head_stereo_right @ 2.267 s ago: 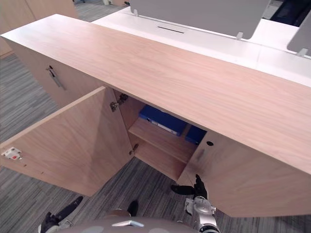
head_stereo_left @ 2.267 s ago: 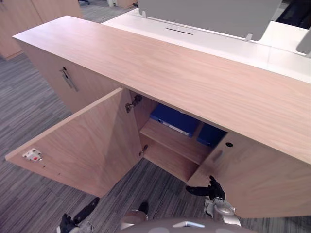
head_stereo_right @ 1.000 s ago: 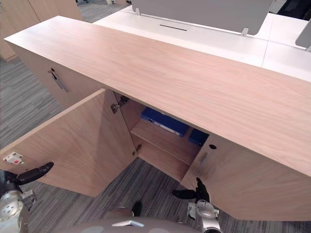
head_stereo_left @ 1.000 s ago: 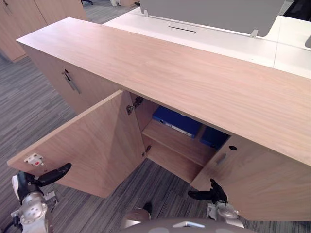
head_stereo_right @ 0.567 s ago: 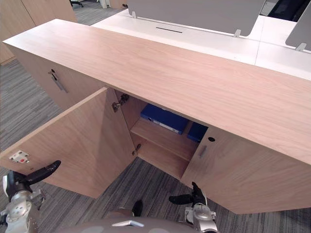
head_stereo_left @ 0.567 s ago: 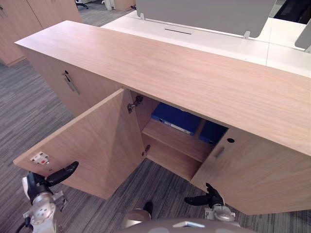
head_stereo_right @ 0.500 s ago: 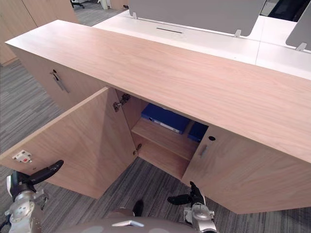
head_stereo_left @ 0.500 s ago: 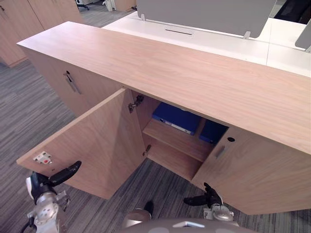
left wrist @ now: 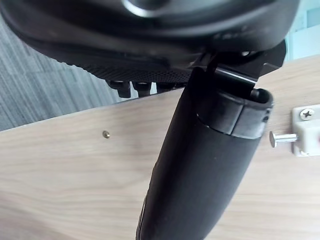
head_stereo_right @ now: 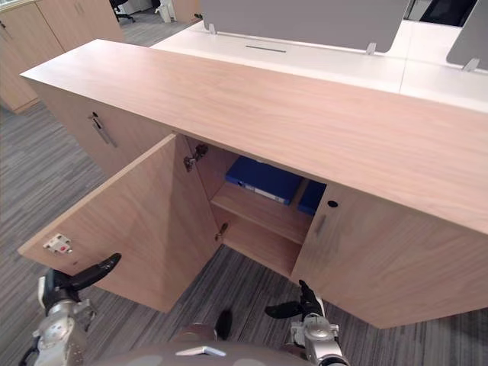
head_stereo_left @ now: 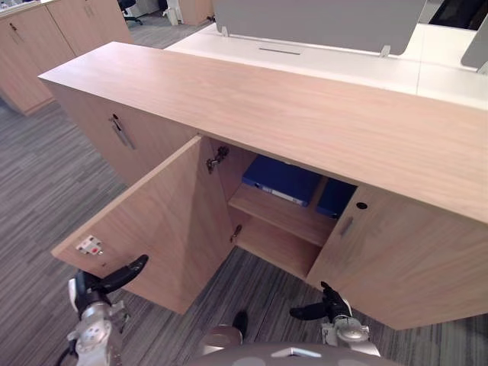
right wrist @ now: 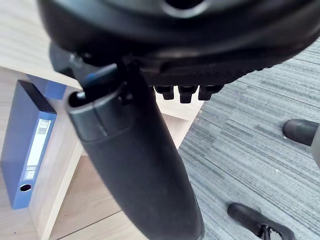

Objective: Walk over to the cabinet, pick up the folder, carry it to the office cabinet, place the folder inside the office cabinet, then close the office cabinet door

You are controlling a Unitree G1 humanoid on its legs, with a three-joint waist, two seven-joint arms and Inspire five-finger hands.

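Blue folder [head_stereo_left: 280, 177] lay flat on the upper shelf [head_stereo_left: 284, 216] inside the office cabinet [head_stereo_left: 305, 114], with a second blue binder [head_stereo_left: 336, 197] just to its right, so the placing looked done and only the door remained. The left door [head_stereo_left: 156, 221] stood wide open, swung out toward the near left. Over the last couple of seconds the left hand [head_stereo_left: 114, 278] had risen from low by the carpet [head_stereo_left: 46, 191] to the door's free edge, just beside the white latch plate [head_stereo_left: 89, 245]; its fingers were relaxed and held nothing. That suggested the closing push was about to begin, probably from behind the edge. The right hand [head_stereo_left: 316, 309], loose and empty, hung low near the right door [head_stereo_left: 396, 259].
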